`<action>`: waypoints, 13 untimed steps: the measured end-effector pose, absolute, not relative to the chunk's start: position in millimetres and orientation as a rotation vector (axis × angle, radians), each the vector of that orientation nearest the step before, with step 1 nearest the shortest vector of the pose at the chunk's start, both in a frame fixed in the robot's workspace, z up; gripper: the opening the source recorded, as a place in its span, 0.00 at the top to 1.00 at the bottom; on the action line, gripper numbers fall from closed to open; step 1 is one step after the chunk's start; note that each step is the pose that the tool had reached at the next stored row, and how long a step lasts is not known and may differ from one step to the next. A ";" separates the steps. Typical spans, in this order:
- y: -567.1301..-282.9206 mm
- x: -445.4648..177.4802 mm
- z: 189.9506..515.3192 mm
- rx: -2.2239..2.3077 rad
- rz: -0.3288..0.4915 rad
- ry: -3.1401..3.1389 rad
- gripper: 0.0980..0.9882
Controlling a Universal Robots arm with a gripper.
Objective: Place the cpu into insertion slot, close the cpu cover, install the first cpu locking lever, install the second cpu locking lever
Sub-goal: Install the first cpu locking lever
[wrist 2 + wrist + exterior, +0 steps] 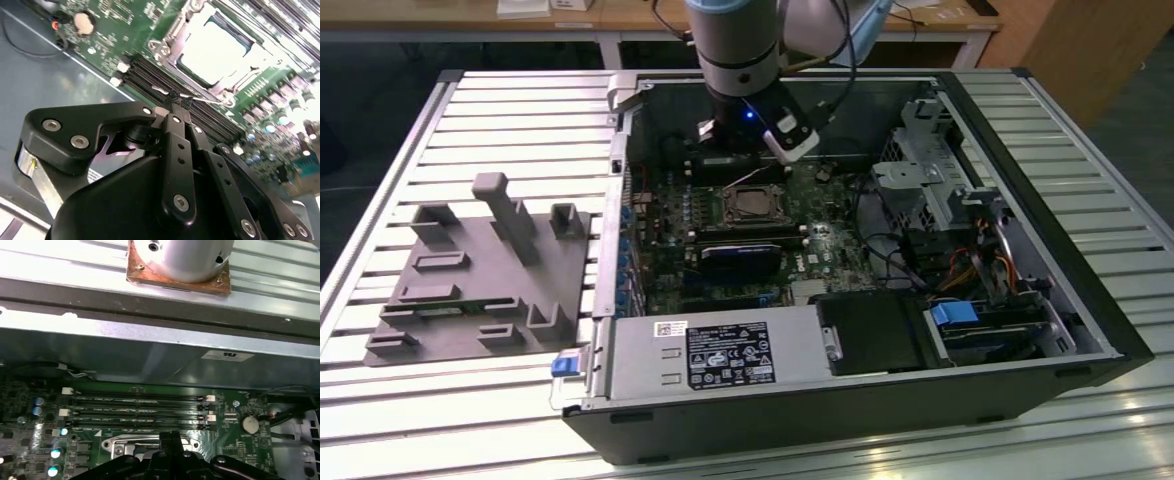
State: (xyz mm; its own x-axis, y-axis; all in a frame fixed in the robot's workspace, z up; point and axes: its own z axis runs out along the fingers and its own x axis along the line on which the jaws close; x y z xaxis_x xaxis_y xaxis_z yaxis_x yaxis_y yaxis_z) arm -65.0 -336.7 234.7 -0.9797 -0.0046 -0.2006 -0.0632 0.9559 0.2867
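- A slatted metal table is seen beneath everything.
- An open computer case is laid on its side on the table.
- A grey fixture plate with upright blocks is placed just beside the case, on the exterior view's left.
- A labelled silver power supply is mounted inside the case.
- A green motherboard is fitted to the case floor.
- Long memory slots are set side by side on the board.
- A round coin battery is seated near their ends.
- A metal drive cage is mounted on the exterior view's right.
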 end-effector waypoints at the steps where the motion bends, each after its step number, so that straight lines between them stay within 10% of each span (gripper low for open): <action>1: -336.7 -65.0 233.5 -0.052 0.435 2.905 0.99; 13: -330.9 -65.5 226.1 0.024 0.426 2.898 0.99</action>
State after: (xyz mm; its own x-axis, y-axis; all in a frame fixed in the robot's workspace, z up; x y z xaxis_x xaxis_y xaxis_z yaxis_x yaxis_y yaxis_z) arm -65.5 -330.9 226.1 -0.9774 0.0469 -0.2063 -0.0145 0.9580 0.2862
